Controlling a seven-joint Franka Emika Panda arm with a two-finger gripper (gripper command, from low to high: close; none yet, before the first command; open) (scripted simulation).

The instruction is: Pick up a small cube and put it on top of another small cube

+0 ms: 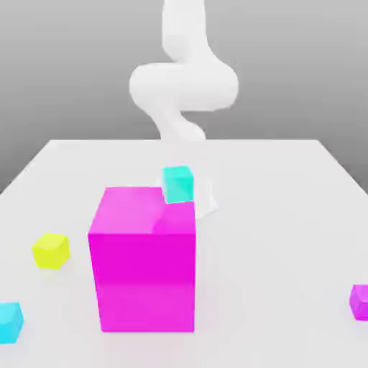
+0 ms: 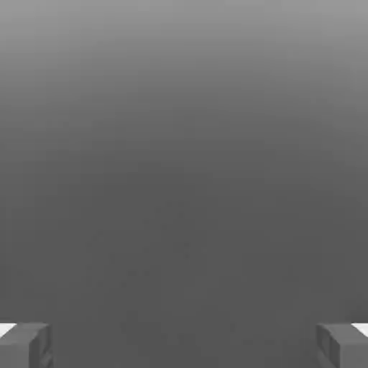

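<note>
From my remote seat I see the white arm point(image 1: 183, 79) rising at the far side of the white table point(image 1: 287, 208), curling above the far middle of the surface. On the hand view the gripper point(image 2: 184, 345) has its two grey fingertips point(image 2: 25, 345) spread wide apart, with nothing between them but a plain grey backdrop. The small cube point(image 1: 10, 321), sky-blue, sits at the near edge on the exterior view's left, on the table and well apart from the arm. Just beyond it, farther in and slightly to the right, lies a yellow cube point(image 1: 50, 251). A big magenta cube point(image 1: 144, 259) stands in the near middle of the table, and a greener turquoise cube point(image 1: 177, 183) shows whole at its far right top corner, hiding that corner; I cannot tell whether the two touch. A small purple cube point(image 1: 360, 302) sits at the exterior view's right edge, near the front, cut off by the frame.
</note>
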